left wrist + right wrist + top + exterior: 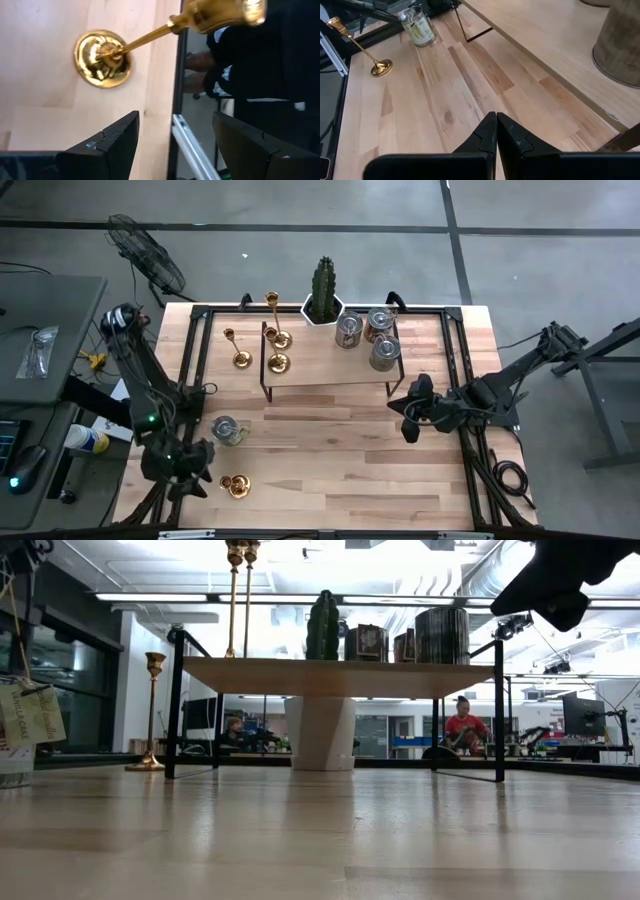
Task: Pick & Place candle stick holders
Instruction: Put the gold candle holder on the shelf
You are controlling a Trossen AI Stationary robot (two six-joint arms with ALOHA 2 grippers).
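Wooden table (330, 450): jar (418, 25) label's writing is illegible.

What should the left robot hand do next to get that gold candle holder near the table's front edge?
Probably ease the left gripper forward and down until its open fingers sit on either side of the candle stick holder, then close. Its fingers are apart and empty, and the holder stands just ahead, untouched. The right gripper waits shut at mid-table.

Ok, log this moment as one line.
left gripper: open, beside front-left candle stick holder, not gripping | right gripper: shut, waiting mid-table | shelf: two holders on it
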